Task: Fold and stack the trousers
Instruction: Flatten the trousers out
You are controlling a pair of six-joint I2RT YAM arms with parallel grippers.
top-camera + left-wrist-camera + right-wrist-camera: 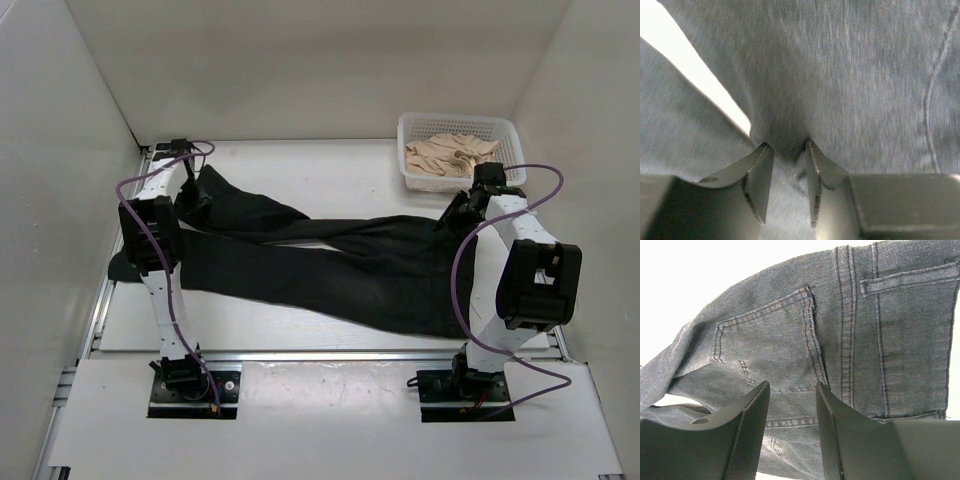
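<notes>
Black denim trousers lie spread flat across the table, the waist to the right and the two legs running left, slightly splayed, with the far leg end turned up towards the back corner. No fold has been made yet, so this looks like the opening step: both arms taking hold of opposite ends before the first fold.

On the leg end, the left gripper is pressed into the cloth with its jaws narrow. A pucker of fabric sits in the gap between them, but whether it is truly clamped I cannot tell. At the waist, the right gripper hangs over the seat beside the back pocket. Its jaws stand parted, with nothing between them and the denim showing through the gap.

Next, I judge, the right gripper has to come down and pinch the waistband or seat cloth, and the left has to make sure of its bite. Then one end can be carried over to meet the other without the legs dragging askew.

At the back right stands a white basket holding a beige cloth, just beyond the waist and apart from the trousers
</notes>
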